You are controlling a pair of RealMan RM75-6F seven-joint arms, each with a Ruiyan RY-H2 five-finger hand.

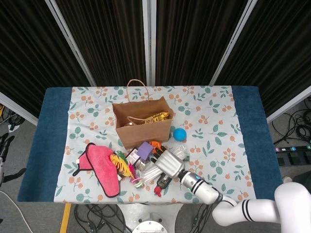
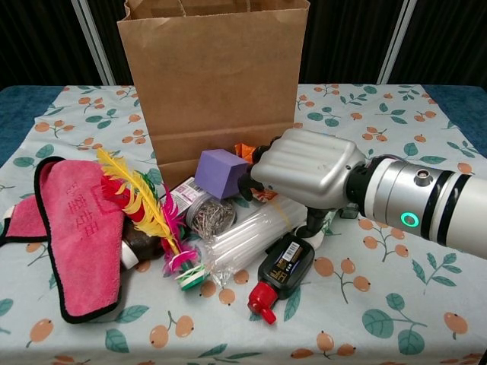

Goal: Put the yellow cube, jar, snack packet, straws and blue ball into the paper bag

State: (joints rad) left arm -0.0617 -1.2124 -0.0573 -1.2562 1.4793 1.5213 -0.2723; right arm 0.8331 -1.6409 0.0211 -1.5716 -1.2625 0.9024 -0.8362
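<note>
Far left: pink cloth [image 2: 76, 232] flat on the floral tablecloth [image 2: 396, 304], feathered toy [image 2: 144, 205] beside it. Centre: paper bag [image 2: 213, 76] upright, purple cube [image 2: 219, 172] and jar [image 2: 209, 217] in front. Bundle of straws [image 2: 243, 239] slanted across the pile, dark bottle [image 2: 281, 266] against it. Right hand [image 2: 300, 171] palm-down over straws and orange snack packet [image 2: 245, 150]; finger grip hidden, cannot tell. Blue ball [image 1: 180, 134] right of the bag, apart.
</note>
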